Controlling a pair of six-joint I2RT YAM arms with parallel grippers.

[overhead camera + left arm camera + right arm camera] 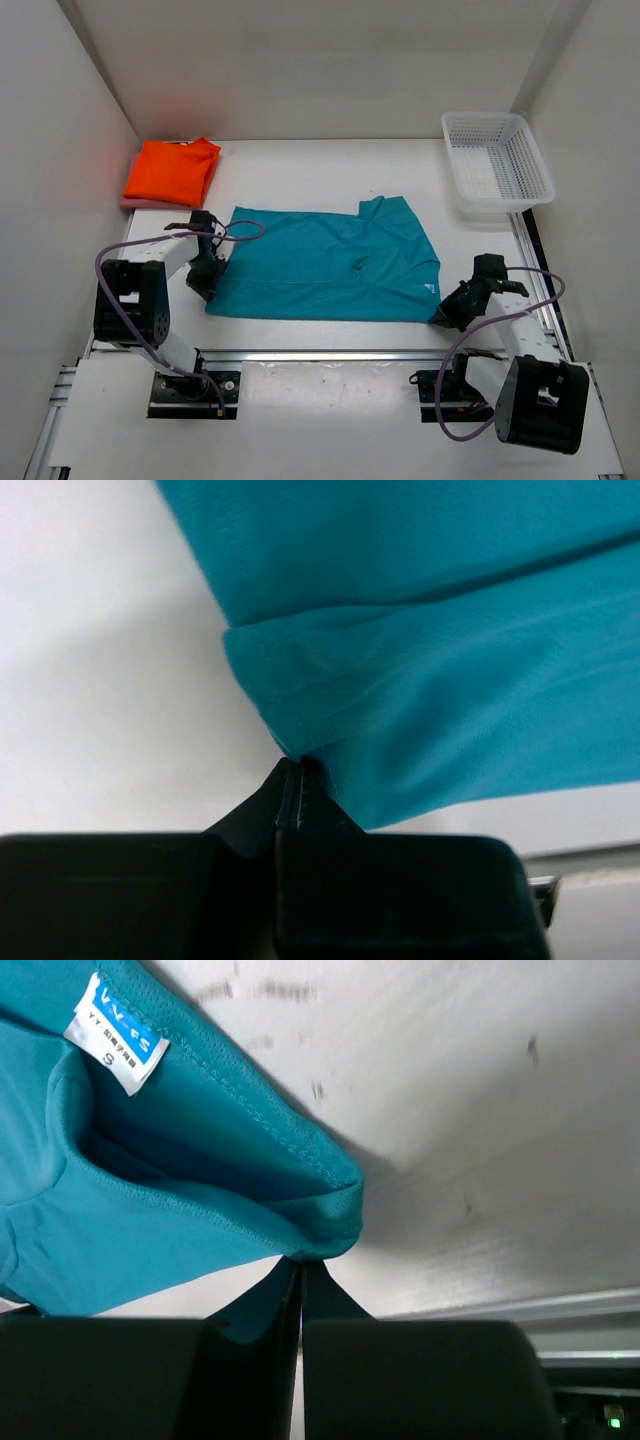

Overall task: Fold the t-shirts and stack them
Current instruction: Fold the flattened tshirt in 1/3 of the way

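Note:
A teal-blue t-shirt point(330, 265) lies partly folded in the middle of the table. My left gripper point(205, 285) is shut on its near left corner; in the left wrist view the jaws pinch the teal cloth point(450, 680) at the tips point(295, 770). My right gripper point(443, 315) is shut on the near right corner point(180, 1190), close to the white neck label point(117, 1048), with the jaws closed point(300, 1263). At the far left, a folded orange t-shirt point(172, 170) rests on a pink t-shirt point(128, 203), of which only an edge shows.
A white lattice basket point(497, 160) stands at the far right corner. White walls enclose the table on three sides. A metal rail point(330, 353) runs along the near edge between the arm bases.

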